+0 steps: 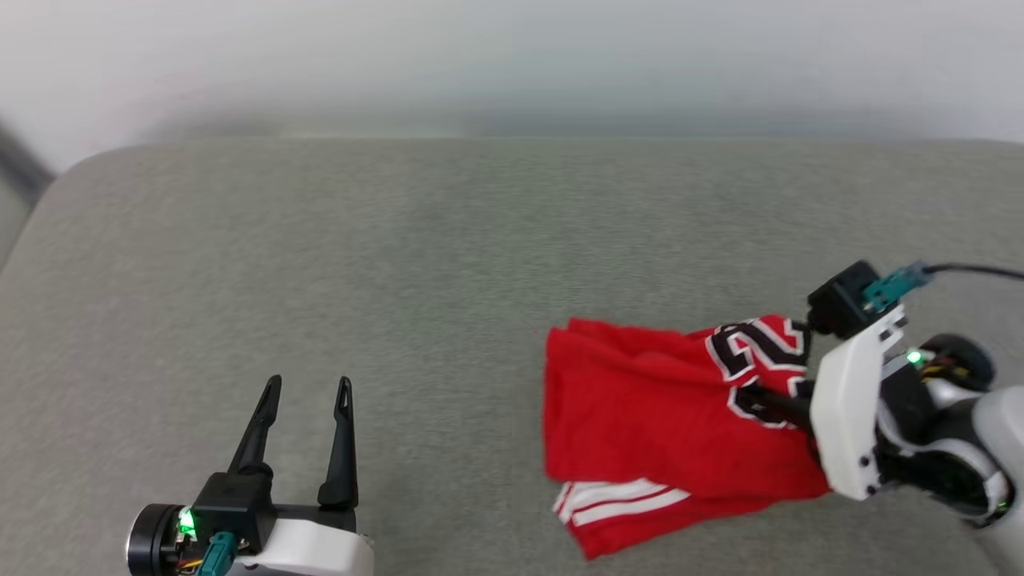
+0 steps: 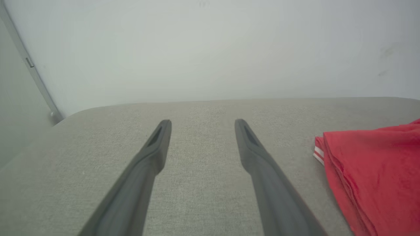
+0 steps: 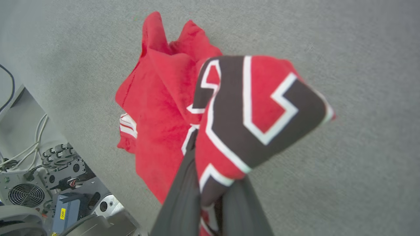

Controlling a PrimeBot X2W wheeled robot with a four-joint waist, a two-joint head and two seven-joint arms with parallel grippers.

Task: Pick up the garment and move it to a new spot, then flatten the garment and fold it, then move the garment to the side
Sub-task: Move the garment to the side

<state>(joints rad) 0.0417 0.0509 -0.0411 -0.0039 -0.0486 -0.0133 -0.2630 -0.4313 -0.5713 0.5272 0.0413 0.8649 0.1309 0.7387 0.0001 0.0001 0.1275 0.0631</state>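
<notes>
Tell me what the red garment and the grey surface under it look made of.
The garment: soft matte knit, likely cotton jersey; it creases and drapes limply. The surface: grey woven upholstery-like fabric, matte, fine speckled weave, rounded padded-looking corner.

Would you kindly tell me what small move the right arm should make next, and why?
Probably raise the right gripper straight up a little. It is shut on the lettered part of the garment, while the rest lies crumpled on the grey cushion, so lifting should free it for carrying.
</notes>
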